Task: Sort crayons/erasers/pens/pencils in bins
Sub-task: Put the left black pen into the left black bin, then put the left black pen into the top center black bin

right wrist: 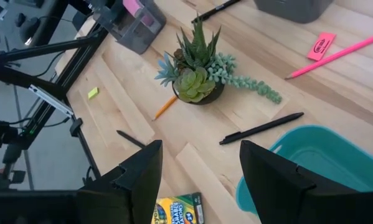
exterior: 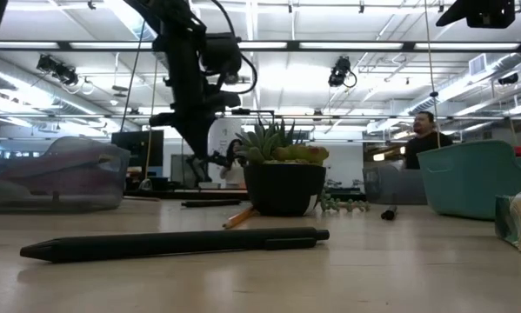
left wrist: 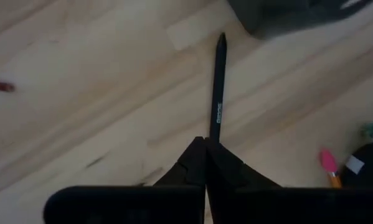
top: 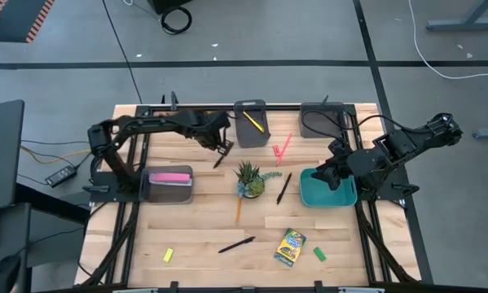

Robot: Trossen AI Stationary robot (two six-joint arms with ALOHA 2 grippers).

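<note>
The left tool (top: 224, 148) reaches to the far side of the potted plant (top: 248, 180), between it and the dark narrow bin (top: 250, 124), and its fingers are pinched together, empty, above the end of a black pen (left wrist: 218, 84). In the left wrist view the pen runs straight out from under the closed fingertips (left wrist: 203, 155) and lies against the wooden surface (top: 195, 224), its far tip near the dark bin's corner. That bin holds a yellow pen (top: 252, 121).

The right tool (top: 331, 174) hangs over the teal bin (top: 328, 195), to the plant's right, with its fingers part open and nothing between them.

A second black pen (top: 284, 188) lies between the plant and the teal bin. A third black pen (top: 236, 244) lies on the near side of the plant, with the crayon box (top: 290, 247) just to its right and a green eraser (top: 319, 254) beyond that. A yellow eraser (top: 168, 255) sits well to the plant's near left. An orange pencil (top: 238, 209) lies just in front of the pot. A pink pencil (top: 284, 147) and a pink eraser (top: 276, 150) lie beyond the plant to its right. The grey bin (top: 171, 185) to the plant's left holds a long pink bar (top: 169, 177).
</note>
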